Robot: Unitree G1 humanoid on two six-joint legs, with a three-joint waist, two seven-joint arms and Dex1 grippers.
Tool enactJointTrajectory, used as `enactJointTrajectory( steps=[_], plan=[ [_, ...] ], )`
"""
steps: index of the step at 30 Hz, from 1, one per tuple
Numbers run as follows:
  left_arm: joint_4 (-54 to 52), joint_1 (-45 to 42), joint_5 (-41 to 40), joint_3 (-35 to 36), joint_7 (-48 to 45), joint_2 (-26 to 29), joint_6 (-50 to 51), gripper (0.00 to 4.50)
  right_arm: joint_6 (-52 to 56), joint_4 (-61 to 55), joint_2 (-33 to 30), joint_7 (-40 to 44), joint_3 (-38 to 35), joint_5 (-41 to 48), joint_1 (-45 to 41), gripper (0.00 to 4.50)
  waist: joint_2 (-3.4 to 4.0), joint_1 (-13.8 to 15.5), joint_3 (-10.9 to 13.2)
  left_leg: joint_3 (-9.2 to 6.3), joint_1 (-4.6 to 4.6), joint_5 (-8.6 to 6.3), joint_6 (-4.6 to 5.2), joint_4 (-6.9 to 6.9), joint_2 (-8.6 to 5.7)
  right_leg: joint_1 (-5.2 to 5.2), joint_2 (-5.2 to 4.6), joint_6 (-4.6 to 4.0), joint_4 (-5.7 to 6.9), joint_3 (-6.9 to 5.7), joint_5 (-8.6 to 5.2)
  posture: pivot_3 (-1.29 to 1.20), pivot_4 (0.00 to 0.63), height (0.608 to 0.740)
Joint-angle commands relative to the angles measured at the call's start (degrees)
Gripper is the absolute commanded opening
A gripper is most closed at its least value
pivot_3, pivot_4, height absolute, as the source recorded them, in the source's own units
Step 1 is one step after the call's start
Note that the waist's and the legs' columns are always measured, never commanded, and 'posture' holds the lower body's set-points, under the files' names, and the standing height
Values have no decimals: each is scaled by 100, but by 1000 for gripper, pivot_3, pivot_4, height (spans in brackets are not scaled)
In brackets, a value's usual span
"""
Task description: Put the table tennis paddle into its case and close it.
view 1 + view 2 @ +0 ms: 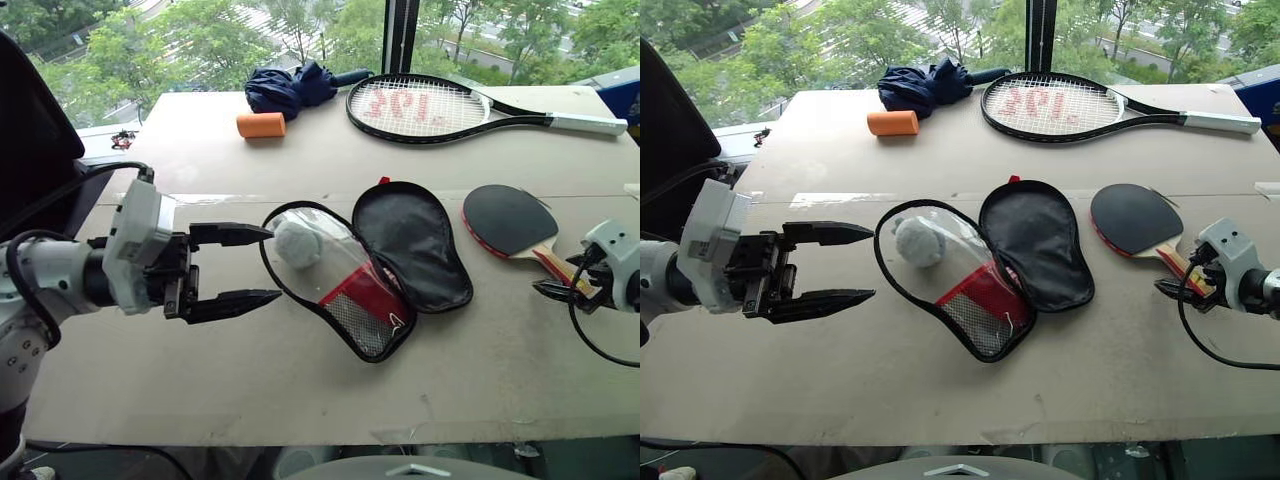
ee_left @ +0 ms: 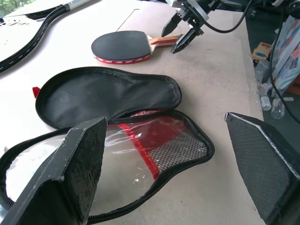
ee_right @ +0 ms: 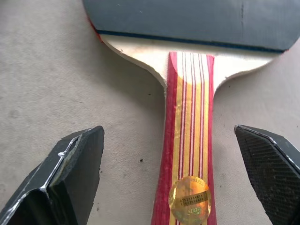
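The left gripper point(image 1: 262, 265) hangs wide open and empty, just beside the clear window end of the black paddle-shaped zip case point(image 1: 375, 265). The case lies unzipped on the beige table point(image 1: 300, 390), its two halves spread flat. The right gripper point(image 3: 173, 183) is also wide open, its fingers on both sides of the striped wooden handle without touching it. The black-faced table tennis paddle point(image 1: 510, 222) lies flat, right of the case. Far back lie an orange foam roll point(image 1: 261, 125), a dark blue folded umbrella point(image 1: 290, 88) and a large strung tennis racket point(image 1: 430, 108).
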Motion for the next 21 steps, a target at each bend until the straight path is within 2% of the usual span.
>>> enactJointTrajectory(
  steps=[1,2,3,5,6,7,8,13,18,21],
  plan=[
    [0,18,-5,187,-83,102,-61,4151,477,-3,-25,-90,16,126,-281,3990,1,-11,0,0,-1,0,0,0,0,0,0,0,-1,0,0,0,150,726],
    [-1,37,7,200,-96,96,-71,4151,552,-16,-19,-138,14,130,-311,3745,0,-14,0,0,-1,0,0,0,0,0,0,0,-2,0,0,0,150,726],
    [2,52,17,209,-106,90,-78,4151,614,-53,-36,-128,18,154,-315,3305,1,-17,0,0,-1,0,0,-1,0,0,0,0,-2,-1,0,0,150,726],
    [22,66,45,223,-115,70,-98,4151,766,-210,-34,-193,-60,219,-340,2193,1,-10,1,-1,-1,0,0,-1,0,0,0,0,-2,-1,0,0,150,726],
    [35,70,54,225,-118,62,-107,4151,857,-305,-37,-215,-93,263,-338,1871,1,-8,1,-1,-2,0,0,-1,0,0,0,0,-2,-1,0,0,150,726],
    [51,86,82,214,-124,46,-134,4151,882,-458,-28,-254,-142,300,-280,1222,1,-9,1,0,-2,0,0,0,0,0,0,0,-2,-1,0,0,150,726],
    [67,99,107,200,-128,32,-160,4151,928,-605,-21,-297,-176,331,-216,820,1,-11,1,-1,-2,0,0,0,0,0,0,0,-2,-1,0,0,150,726],
    [140,145,180,168,-128,-23,-253,4151,1500,-1395,254,-714,-539,672,-237,755,5,-32,3,1,-2,0,0,-2,0,-4,0,0,0,2,0,0,150,726],
    [311,132,276,151,-112,-63,-327,4151,2961,-2504,1316,-1514,-1015,1406,-1100,755,11,-76,7,9,-2,0,0,-4,3,-14,4,0,10,16,0,0,150,726],
    [368,115,312,145,-134,-72,-363,4151,3736,-3198,1907,-1878,-976,1694,-1369,755,7,-40,5,10,-6,0,0,-11,5,-17,5,1,3,18,0,0,150,726]
  ],
)
